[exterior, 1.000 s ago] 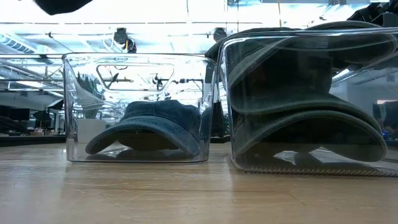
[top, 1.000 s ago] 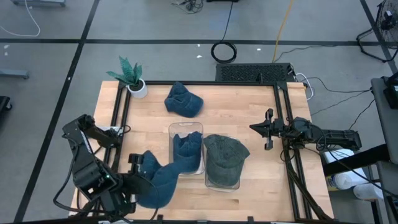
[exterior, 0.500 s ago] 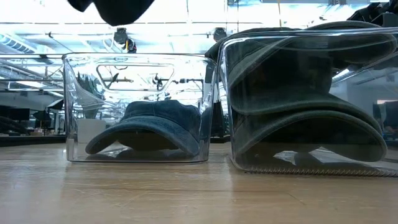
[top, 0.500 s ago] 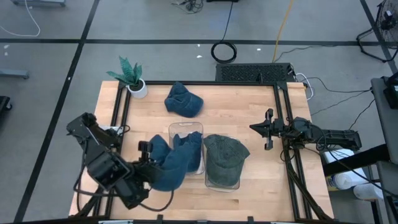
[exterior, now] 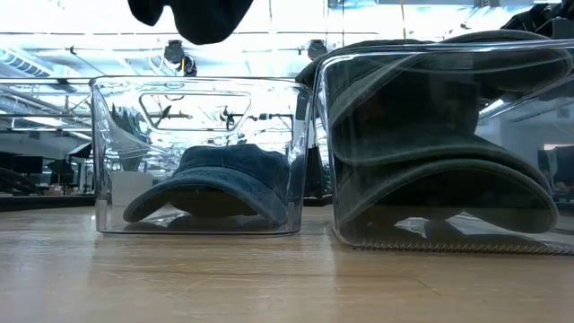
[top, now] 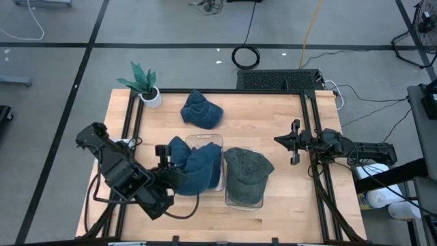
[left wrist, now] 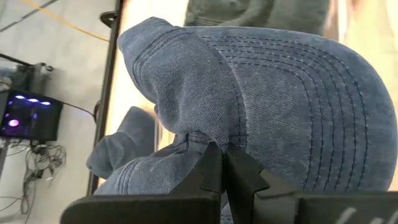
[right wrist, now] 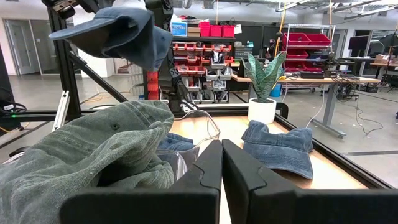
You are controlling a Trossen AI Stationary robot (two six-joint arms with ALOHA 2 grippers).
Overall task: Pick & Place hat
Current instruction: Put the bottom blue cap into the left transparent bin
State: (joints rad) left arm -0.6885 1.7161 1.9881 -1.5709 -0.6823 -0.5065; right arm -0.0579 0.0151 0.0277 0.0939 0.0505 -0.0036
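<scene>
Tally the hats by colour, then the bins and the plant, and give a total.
Blue denim hats: 3, one held in the air by the left gripper, one in the left clear bin, one loose on the table
Green hats: 1 pile in the right bin; count within unclear
Clear bins: 2
Potted plants: 1
Total: 7

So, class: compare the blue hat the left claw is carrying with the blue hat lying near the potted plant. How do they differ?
The carried blue hat is pinched in the left claw, which is shut on it; the blue hat by the plant is untouched.
The carried hat hangs in the air over the left clear bin; the other rests on the table.
Both are blue denim caps.
</scene>
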